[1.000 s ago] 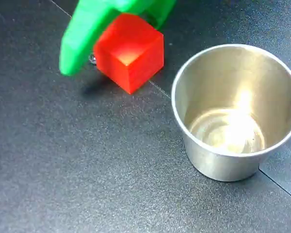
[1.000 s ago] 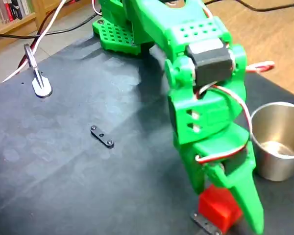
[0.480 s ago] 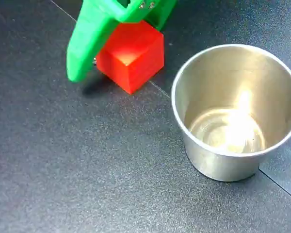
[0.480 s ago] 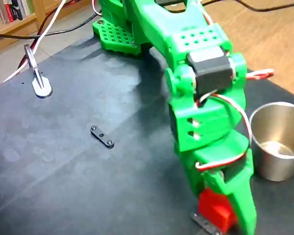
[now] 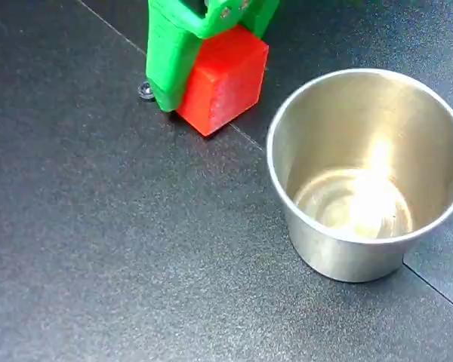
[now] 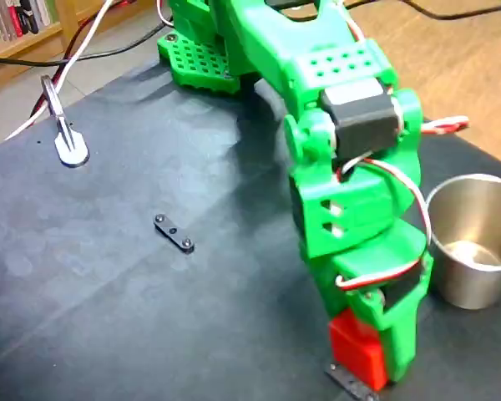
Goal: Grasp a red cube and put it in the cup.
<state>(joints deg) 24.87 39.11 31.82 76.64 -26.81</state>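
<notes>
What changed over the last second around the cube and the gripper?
The gripper closed: its green finger swung in from the left of a fixed view and now presses flat against the red cube, which turned slightly and shifted a little right. The cube looks clamped but still sits low by the mat. The cup stayed put, empty.

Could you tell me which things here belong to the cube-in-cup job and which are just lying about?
Part of the job:
- red cube, between the green gripper fingers
- metal cup, empty

Just lying about:
- small black bracket
- silver clamp
- second small black bracket
- cables
</notes>
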